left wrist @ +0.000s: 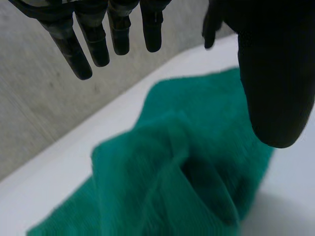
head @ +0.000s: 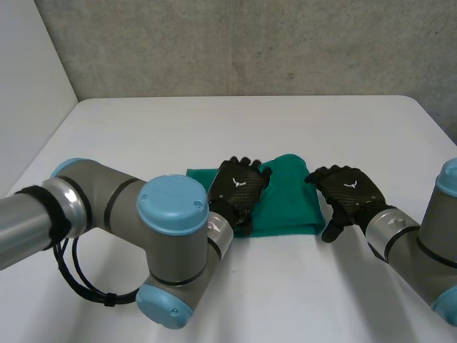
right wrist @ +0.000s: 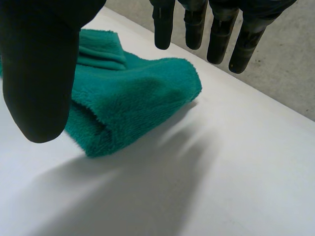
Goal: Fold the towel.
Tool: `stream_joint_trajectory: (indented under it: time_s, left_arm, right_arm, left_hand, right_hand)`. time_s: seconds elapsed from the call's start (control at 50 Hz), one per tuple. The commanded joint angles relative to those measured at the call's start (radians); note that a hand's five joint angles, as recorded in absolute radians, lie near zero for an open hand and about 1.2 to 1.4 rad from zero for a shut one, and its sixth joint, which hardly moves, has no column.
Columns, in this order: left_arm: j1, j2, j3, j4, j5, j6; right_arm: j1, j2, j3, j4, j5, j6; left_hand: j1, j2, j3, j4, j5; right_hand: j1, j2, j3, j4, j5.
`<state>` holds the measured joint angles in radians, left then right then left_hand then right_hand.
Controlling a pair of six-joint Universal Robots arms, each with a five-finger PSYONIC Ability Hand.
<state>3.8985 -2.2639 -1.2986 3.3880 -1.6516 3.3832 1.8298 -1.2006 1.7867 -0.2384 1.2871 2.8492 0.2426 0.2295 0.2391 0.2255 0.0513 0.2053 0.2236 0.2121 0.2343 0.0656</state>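
A green towel (head: 285, 204) lies loosely folded into a wide, rumpled rectangle on the white table (head: 214, 128). My left hand (head: 238, 186) hovers over the towel's left half with straight fingers (left wrist: 81, 54), open and holding nothing; under its palm the towel (left wrist: 187, 162) is rumpled into soft folds. My right hand (head: 348, 193) floats just off the towel's right edge, open too, with straight fingers (right wrist: 216, 37) and its thumb (right wrist: 39, 73) spread wide. Beside that thumb the towel (right wrist: 133, 98) shows a doubled, fluffy edge.
The left arm's big grey elbow (head: 171, 236) fills the near left of the table. A grey wall (head: 250, 43) stands behind the table's far edge. Bare tabletop (right wrist: 206, 187) lies beneath the right hand.
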Motion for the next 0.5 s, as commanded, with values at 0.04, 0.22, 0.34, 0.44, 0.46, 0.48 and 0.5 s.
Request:
stream_joint_trajectory:
  time_s: [0.04, 0.22, 0.34, 0.44, 0.46, 0.48, 0.5]
  left_arm:
    - [0.009, -0.062, 0.038, -0.059, -0.034, 0.004]
    - [0.074, -0.083, 0.077, -0.058, -0.128, 0.013]
    - [0.140, -0.082, 0.119, -0.058, -0.139, 0.013]
    - [0.232, -0.120, 0.194, -0.056, -0.239, 0.015]
    - [0.232, -0.120, 0.194, -0.056, -0.240, 0.015]
    - [0.248, -0.129, 0.200, -0.058, -0.267, 0.018]
    - [0.268, -0.135, 0.206, -0.058, -0.308, 0.025]
  right_arm:
    - [0.025, 0.006, 0.019, -0.021, 0.002, -0.001]
    - [0.026, 0.018, 0.022, -0.044, 0.001, -0.001]
    - [0.045, 0.045, 0.020, -0.065, 0.003, -0.007]
    - [0.046, 0.053, 0.020, -0.068, 0.005, -0.007]
    - [0.046, 0.053, 0.020, -0.068, 0.005, -0.007]
    - [0.046, 0.055, 0.019, -0.070, 0.006, -0.007]
    - [0.048, 0.056, 0.019, -0.070, 0.009, -0.007]
  left_hand:
    - [-0.006, 0.008, -0.002, 0.011, 0.011]
    - [-0.003, 0.010, 0.001, 0.014, 0.014]
    - [0.003, 0.016, 0.007, 0.020, 0.020]
    - [0.088, 0.101, 0.092, 0.105, 0.105]
    - [0.088, 0.101, 0.092, 0.105, 0.105]
    - [0.088, 0.101, 0.092, 0.105, 0.105]
    - [0.083, 0.096, 0.086, 0.100, 0.099]
  right_hand:
    - [0.062, 0.043, 0.055, 0.033, 0.027]
    - [0.384, 0.366, 0.378, 0.355, 0.350]
    - [0.429, 0.410, 0.422, 0.400, 0.394]
    - [0.432, 0.413, 0.425, 0.403, 0.397]
    - [0.432, 0.413, 0.425, 0.403, 0.397]
    - [0.432, 0.413, 0.425, 0.403, 0.397]
    - [0.432, 0.413, 0.425, 0.403, 0.397]
